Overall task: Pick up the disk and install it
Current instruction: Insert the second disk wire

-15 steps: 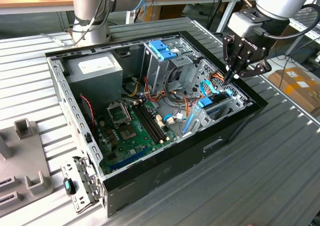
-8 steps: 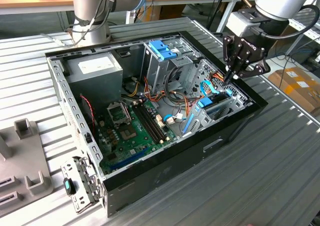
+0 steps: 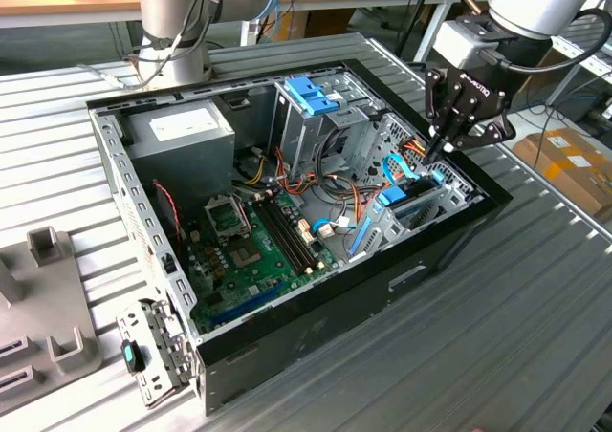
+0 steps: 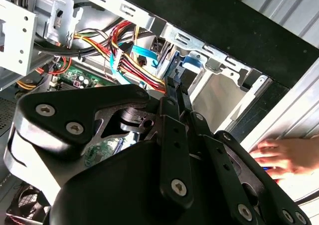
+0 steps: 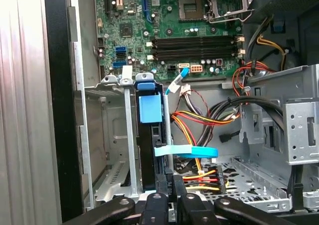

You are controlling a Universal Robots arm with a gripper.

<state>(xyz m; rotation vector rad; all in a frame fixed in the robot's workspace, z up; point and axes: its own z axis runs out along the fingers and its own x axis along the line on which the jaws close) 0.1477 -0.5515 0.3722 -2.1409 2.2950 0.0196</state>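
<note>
Exterior view is showing the gripper (image 3: 446, 147) hanging over the corner of the open computer case (image 3: 316, 346) nearest that view's right, pointing down into it. Its fingers are sitting drawn tight together, with almost no gap between them in both wrist views, and the tips are meeting the upper edge of the disk (image 5: 149, 153). Whether they are nipping a lip of the blue frame or only bearing on it, I cannot tell.

The disk is standing on edge inside the metal drive bay (image 5: 112, 135) against the case's side wall, its blue plastic tab (image 5: 149, 108) facing up and most of its body lying down in the slot. It is looking largely seated, though full latching is not showing.

As a judgement, the disk is behaving as a stiff, dense slab: heavy for its size, smooth on its metal faces, and sensitive to knocks. The plastic frame along its edges is offering the better hold, being less slippery and sparing the label face and the circuit side. Any push is best going straight along the slot, since a tilted load is likely to jam the frame against the bay rails.

Just beside the disk, a light blue flat cable (image 5: 187, 151) and a bundle of red, yellow and black wires (image 5: 199, 120) are crossing the floor of the case, close enough to snag. Beyond them the motherboard (image 5: 164, 21) is lying flat. Outside the case wall, a person's hand (image 4: 284, 155) is resting on the table.
</note>
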